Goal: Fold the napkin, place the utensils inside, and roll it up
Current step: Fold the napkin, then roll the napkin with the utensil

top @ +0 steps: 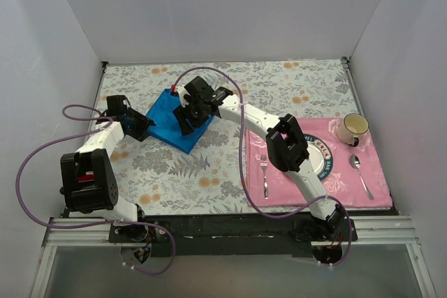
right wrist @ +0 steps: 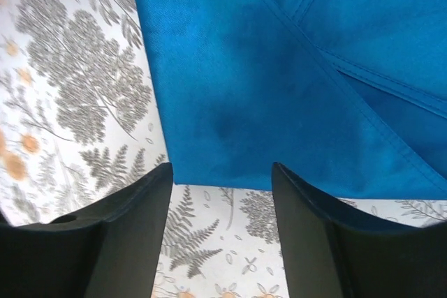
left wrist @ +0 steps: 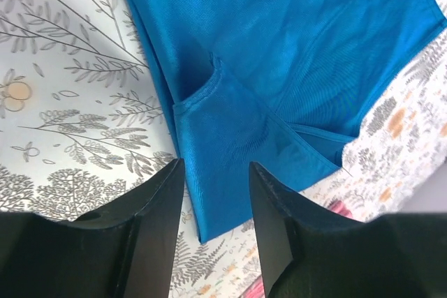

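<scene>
Looks down on folded blue napkin [left wrist: 279,68] filling centre and upper right, floral counter [left wrist: 70,102] at left, left end effector [left wrist: 216,165] parted at bottom.

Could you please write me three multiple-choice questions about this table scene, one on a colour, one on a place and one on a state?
1. The napkin is:
A. red
B. blue
C. green

2. The fork lies:
A. on the napkin
B. on the pink mat, left of the plate in the top view
C. on the floral tablecloth

3. The right gripper is:
A. shut on the fork
B. shut on the napkin
C. open over the napkin

Answers:
1 B: the cloth is solid blue in all three views.
2 B: the top view shows the fork on the mat beside the plate.
3 C: the right wrist view shows the fingers apart over the napkin's edge, with nothing clamped between them.
</scene>
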Controlling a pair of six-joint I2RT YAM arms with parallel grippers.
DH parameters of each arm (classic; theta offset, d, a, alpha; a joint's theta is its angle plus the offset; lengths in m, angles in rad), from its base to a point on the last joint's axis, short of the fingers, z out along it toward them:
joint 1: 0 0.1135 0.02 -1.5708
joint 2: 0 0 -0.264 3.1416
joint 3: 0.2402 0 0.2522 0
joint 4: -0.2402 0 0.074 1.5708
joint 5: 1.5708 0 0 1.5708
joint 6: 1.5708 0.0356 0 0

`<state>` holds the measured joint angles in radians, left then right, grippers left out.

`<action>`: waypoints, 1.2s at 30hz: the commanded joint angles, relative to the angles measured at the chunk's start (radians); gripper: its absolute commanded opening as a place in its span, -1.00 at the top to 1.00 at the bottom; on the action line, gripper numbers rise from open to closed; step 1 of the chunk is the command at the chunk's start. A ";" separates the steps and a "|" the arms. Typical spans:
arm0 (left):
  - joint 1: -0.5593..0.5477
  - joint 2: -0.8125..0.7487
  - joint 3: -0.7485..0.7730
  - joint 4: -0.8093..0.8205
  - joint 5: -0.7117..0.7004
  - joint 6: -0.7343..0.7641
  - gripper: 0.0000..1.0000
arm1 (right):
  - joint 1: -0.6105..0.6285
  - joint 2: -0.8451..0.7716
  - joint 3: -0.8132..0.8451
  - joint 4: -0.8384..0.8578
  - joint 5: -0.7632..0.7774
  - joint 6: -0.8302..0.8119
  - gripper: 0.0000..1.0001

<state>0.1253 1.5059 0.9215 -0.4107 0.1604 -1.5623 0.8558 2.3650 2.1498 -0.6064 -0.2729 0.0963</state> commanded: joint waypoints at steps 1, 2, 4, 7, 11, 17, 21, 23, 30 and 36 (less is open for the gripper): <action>0.010 -0.018 -0.032 0.050 0.116 -0.053 0.19 | 0.002 -0.061 0.002 -0.050 0.081 -0.139 -0.38; 0.008 -0.026 -0.042 0.062 0.120 -0.061 0.17 | 0.005 -0.058 0.008 -0.049 0.068 -0.142 -0.42; 0.008 -0.039 -0.059 0.066 0.122 -0.082 0.11 | 0.022 -0.040 0.035 -0.049 0.063 -0.156 -0.46; 0.008 -0.041 -0.069 0.052 0.110 -0.111 0.03 | 0.052 -0.012 0.062 -0.044 0.093 -0.178 -0.63; 0.008 -0.047 -0.087 0.052 0.099 -0.163 0.01 | 0.087 0.028 0.091 -0.036 0.156 -0.233 -0.69; 0.008 -0.013 -0.089 0.076 0.091 -0.162 0.01 | 0.115 0.001 0.036 0.014 0.178 -0.189 -0.71; 0.013 0.008 -0.072 0.085 0.056 -0.122 0.05 | 0.118 -0.024 0.019 0.026 0.172 -0.165 -0.71; 0.017 0.034 -0.056 0.069 0.042 -0.107 0.06 | 0.120 -0.030 0.021 0.025 0.185 -0.158 -0.70; 0.016 0.051 -0.078 0.105 0.007 -0.048 0.07 | 0.120 -0.044 0.005 0.053 0.150 -0.138 -0.70; 0.016 0.050 -0.150 0.234 0.011 0.011 0.07 | 0.118 -0.032 0.002 0.065 0.129 -0.115 -0.67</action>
<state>0.1364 1.5681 0.8070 -0.2638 0.1898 -1.6066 0.9745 2.3795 2.1555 -0.5919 -0.1165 -0.0475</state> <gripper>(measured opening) 0.466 0.840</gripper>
